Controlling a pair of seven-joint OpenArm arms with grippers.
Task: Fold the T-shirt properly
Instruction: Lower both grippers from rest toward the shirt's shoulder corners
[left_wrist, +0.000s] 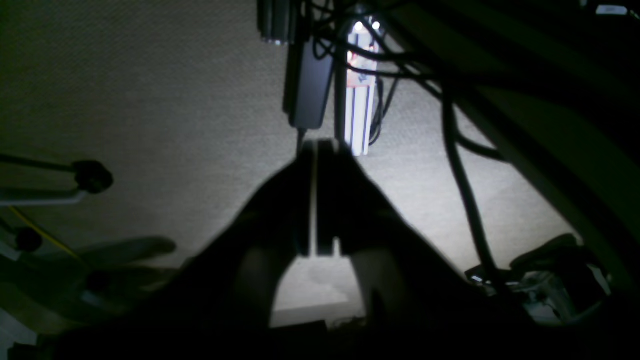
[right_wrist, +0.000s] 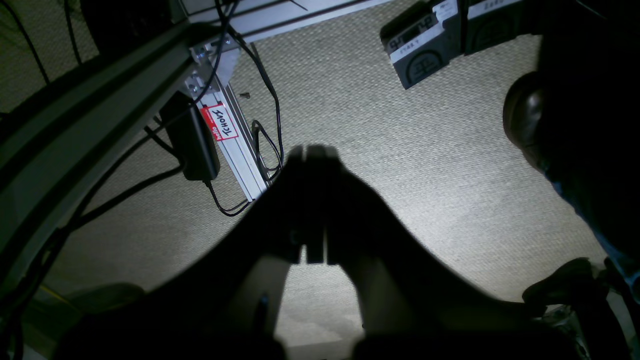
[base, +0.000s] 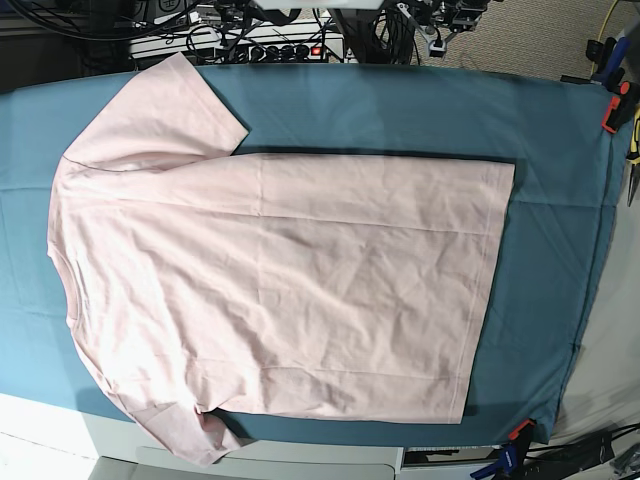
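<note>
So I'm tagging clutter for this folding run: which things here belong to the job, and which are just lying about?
Job:
T-shirt, flat on the teal cloth
left tool, shut
right tool, shut

Lying about:
orange-handled clamps at the cloth's edge
power brick and cables on the floor

Right gripper (right_wrist: 314, 150): dark silhouette, lower centre of frame, jaws pressed together with nothing between them.
Carpet (right_wrist: 380, 165): beige woven floor, filling most of the frame.
Aluminium frame rail (right_wrist: 239, 145): upper left, running diagonally; carries a red-and-white label (right_wrist: 220, 123) with handwritten lettering.
Black power adapter (right_wrist: 192, 142): just left of the rail, with black cables (right_wrist: 265, 95) looping around it.
Grey-and-black boxes (right_wrist: 422, 47): top right, partly out of frame.
Dark rounded object (right_wrist: 530, 117): right edge, unidentifiable.
</note>
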